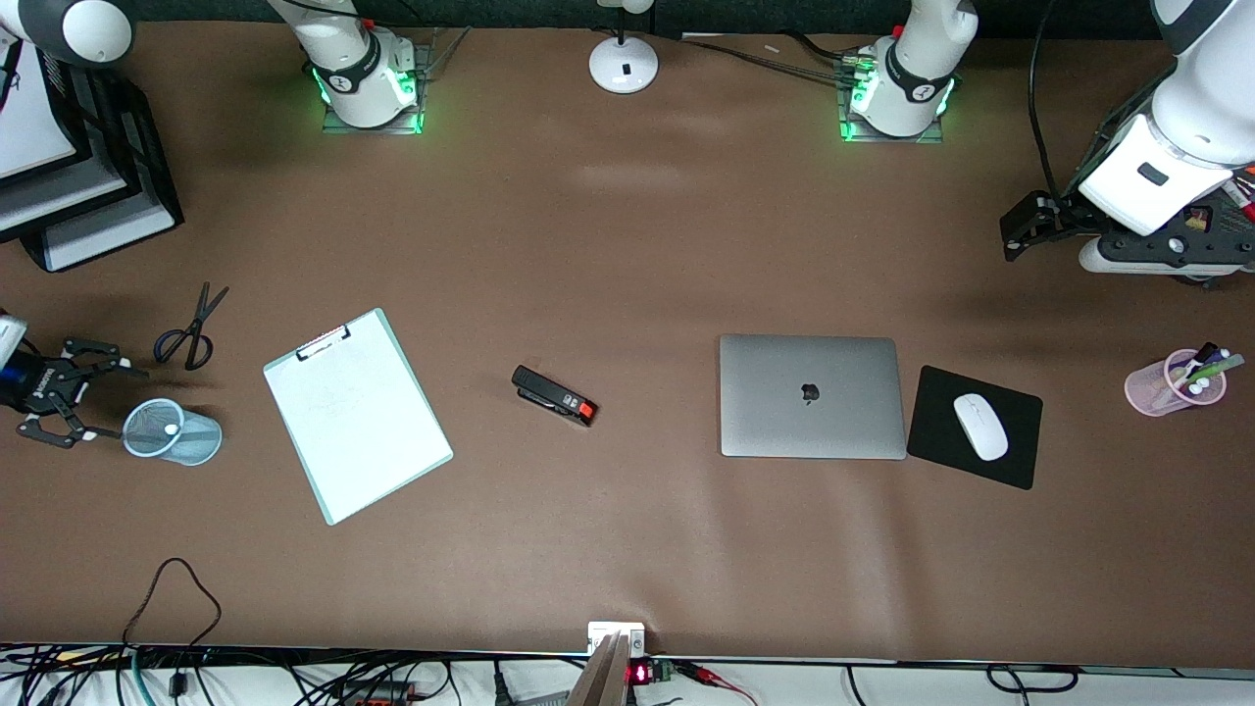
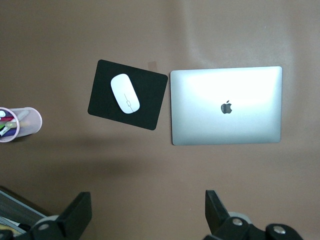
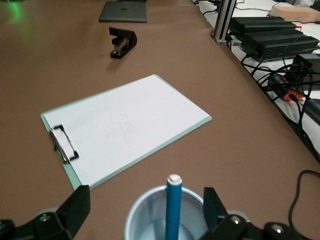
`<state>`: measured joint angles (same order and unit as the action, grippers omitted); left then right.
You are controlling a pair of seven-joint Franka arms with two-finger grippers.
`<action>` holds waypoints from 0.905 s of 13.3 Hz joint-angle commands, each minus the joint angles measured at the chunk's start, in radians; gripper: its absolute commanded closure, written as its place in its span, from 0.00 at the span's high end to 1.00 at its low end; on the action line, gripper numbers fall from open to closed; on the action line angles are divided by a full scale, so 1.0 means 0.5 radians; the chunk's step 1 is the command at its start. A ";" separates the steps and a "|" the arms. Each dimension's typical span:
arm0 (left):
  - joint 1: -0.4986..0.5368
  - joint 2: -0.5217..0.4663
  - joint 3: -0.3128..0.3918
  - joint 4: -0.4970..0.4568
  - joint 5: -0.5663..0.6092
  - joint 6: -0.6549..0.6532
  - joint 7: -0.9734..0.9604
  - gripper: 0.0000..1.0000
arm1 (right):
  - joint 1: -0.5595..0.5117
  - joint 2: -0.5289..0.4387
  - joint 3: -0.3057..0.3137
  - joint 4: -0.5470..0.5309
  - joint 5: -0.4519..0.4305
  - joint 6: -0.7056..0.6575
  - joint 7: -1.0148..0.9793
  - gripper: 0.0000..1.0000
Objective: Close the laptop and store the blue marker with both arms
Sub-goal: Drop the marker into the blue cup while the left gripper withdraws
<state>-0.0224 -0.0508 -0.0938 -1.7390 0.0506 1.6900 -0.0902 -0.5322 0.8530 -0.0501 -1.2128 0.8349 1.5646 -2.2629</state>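
The laptop [image 1: 812, 396] lies closed on the table [image 1: 627, 539], the mouse pad [image 1: 941, 402] just beside it toward the left arm's end, a mouse [image 1: 980, 427] on the pad. The stapler [image 1: 554, 395] sits between laptop and clipboard [image 1: 358, 417]. The blue marker [image 3: 173, 210] stands in the mesh cup [image 1: 176, 433] beside the clipboard

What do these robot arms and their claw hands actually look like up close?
Both arms are chunky glossy white tubes with dark grey joint rings, and each base glows green. The right gripper is a black skeletal metal claw with spindly linkage fingers; the left gripper matches it, on a white wrist block. A black cable hangs beside the left arm.
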 commanded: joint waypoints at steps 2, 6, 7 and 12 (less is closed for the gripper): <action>-0.032 -0.006 0.022 0.023 -0.037 -0.033 0.048 1.00 | 0.064 -0.147 0.011 -0.001 -0.135 -0.064 0.304 1.00; -0.044 -0.003 0.022 0.033 -0.037 -0.060 0.024 1.00 | 0.168 -0.319 0.014 -0.001 -0.209 -0.070 0.567 1.00; -0.044 0.000 0.022 0.039 -0.037 -0.063 0.024 1.00 | 0.196 -0.356 0.014 -0.001 -0.228 -0.074 0.650 1.00; -0.047 0.000 0.019 0.039 -0.037 -0.066 0.030 1.00 | 0.401 -0.482 0.014 -0.001 -0.320 -0.070 1.037 1.00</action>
<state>-0.0366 -0.0508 -0.0939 -1.7371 0.0506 1.6779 -0.0898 -0.3625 0.6325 -0.0408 -1.2054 0.6991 1.5389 -1.8074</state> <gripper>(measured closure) 0.000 0.000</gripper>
